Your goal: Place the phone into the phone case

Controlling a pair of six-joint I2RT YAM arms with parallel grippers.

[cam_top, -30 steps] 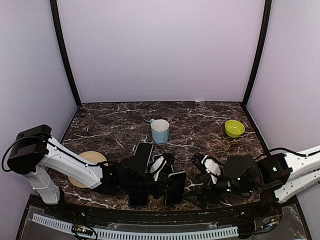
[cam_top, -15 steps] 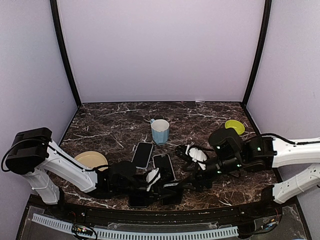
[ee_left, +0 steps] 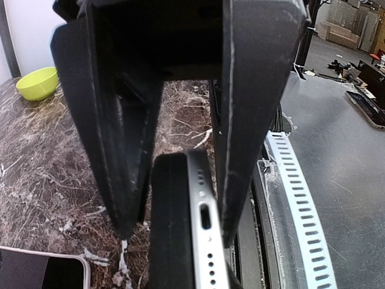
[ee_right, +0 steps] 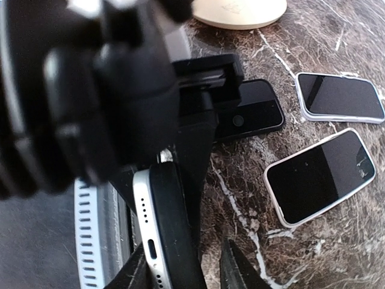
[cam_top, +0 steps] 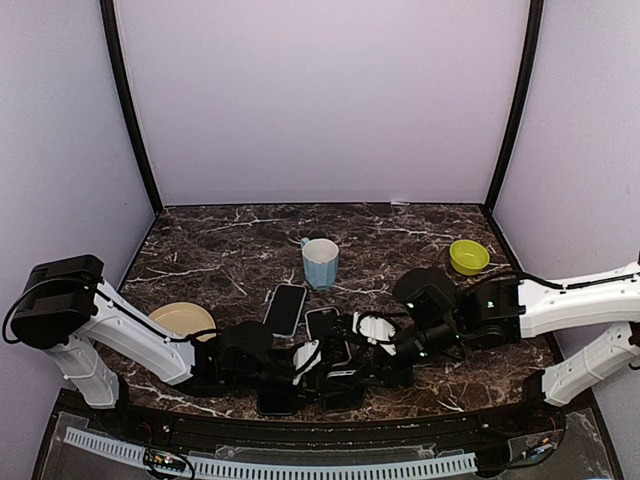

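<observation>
My left gripper (cam_top: 318, 362) is shut on the phone (ee_left: 204, 232), which stands edge-on between its fingers, silver port edge facing the camera. A thick black phone case (ee_left: 171, 223) lies along one face of that phone. In the top view the phone (cam_top: 345, 382) sits low near the table's front edge. My right gripper (ee_right: 180, 271) straddles the same phone (ee_right: 144, 235) and case (ee_right: 174, 223). One finger is against the silver side. The other stands apart from the black side, so the jaws are open.
Two white-rimmed phones (cam_top: 287, 308) (cam_top: 322, 325) lie face up mid-table, and a black phone (cam_top: 277, 400) lies at the front edge. A blue cup (cam_top: 320, 262), a green bowl (cam_top: 468, 256) and a tan plate (cam_top: 180, 320) stand around them. A slotted rail (cam_top: 300, 468) runs along the front.
The right arm swung left from the front right to the held phone, and its jaws narrowed from wide open. The left gripper shifted level with the phone.
</observation>
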